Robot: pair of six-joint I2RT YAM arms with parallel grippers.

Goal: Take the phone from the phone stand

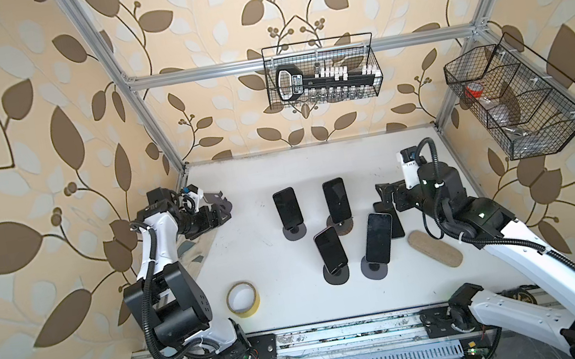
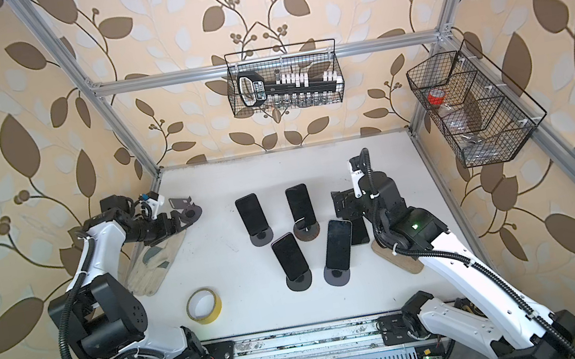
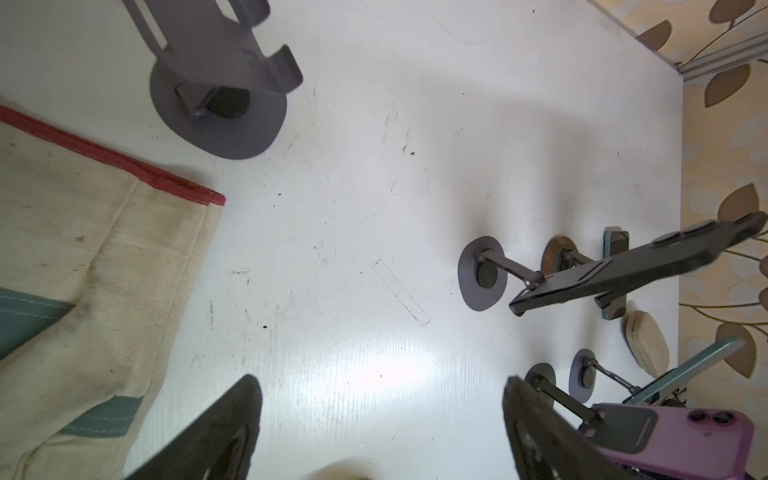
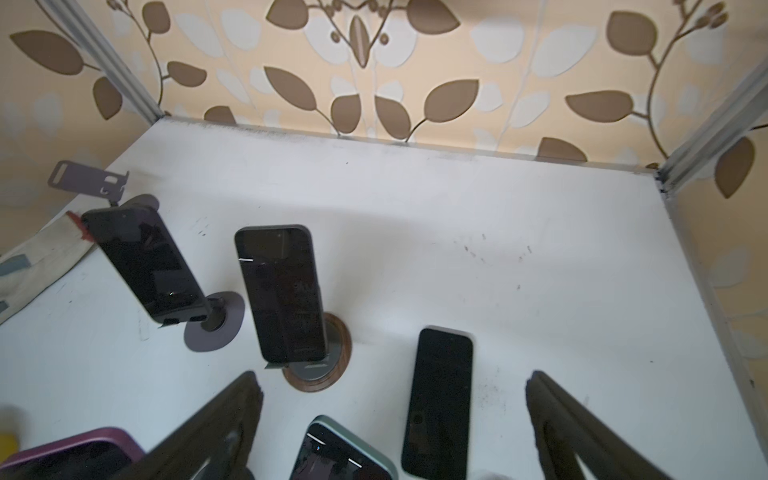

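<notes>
Four phones (image 1: 330, 249) propped on stands (image 1: 337, 278), clustered centrally on the tabletop (image 1: 291, 306); a fifth phone (image 4: 440, 399) lies flat to their right, an empty stand (image 3: 220, 83) far left. Hazard, as judged: stands crowded and light-looking, so a reach between them may tip a neighbour or lift a stand with its phone. Poses: left pincer (image 3: 380, 384), wide and empty, hovers by the empty stand, arm folded; right pincer (image 4: 392, 378), wide and empty, hangs above the fifth phone, arm extended.
</notes>
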